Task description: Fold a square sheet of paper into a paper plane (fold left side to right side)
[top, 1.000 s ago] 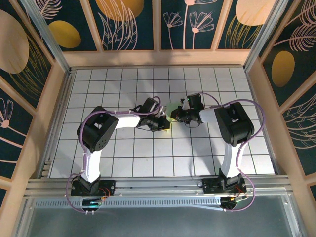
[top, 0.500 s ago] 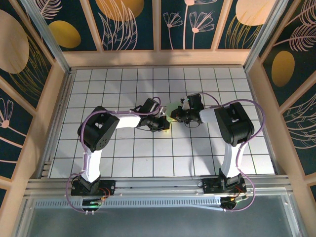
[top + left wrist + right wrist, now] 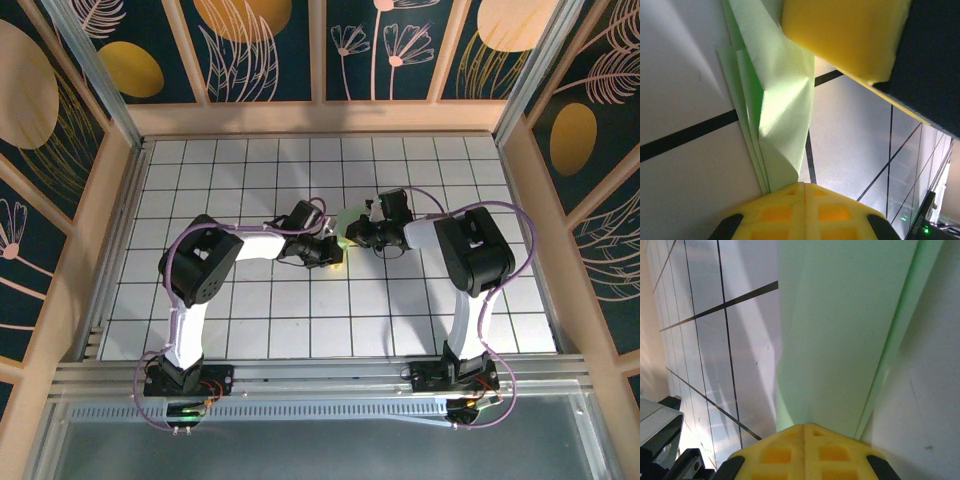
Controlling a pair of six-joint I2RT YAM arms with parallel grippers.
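Note:
The pale-green sheet of paper [image 3: 346, 218] lies folded in layers on the white grid tiles at mid-table, between my two grippers. In the left wrist view the paper [image 3: 780, 100] runs up from my left gripper [image 3: 805, 186], with its top flap raised and creased. The yellow jaws are shut, tips down on the paper's narrow end. The right gripper's yellow fingers [image 3: 845, 35] sit at the paper's other end. In the right wrist view my right gripper [image 3: 805, 426] is shut with its tips on the broad smooth paper [image 3: 840, 315]. From above, the left gripper [image 3: 337, 259] and right gripper [image 3: 353, 234] nearly meet.
White grid tiles [image 3: 250, 320] cover the table, with wooden walls [image 3: 70, 260] on three sides and a metal rail [image 3: 320, 375] along the near edge. Purple cables loop over both arms. Part of the left arm [image 3: 660, 432] shows at the right wrist view's lower left.
The left arm has dipped slightly, toward the paper. The right arm and the paper look unmoved.

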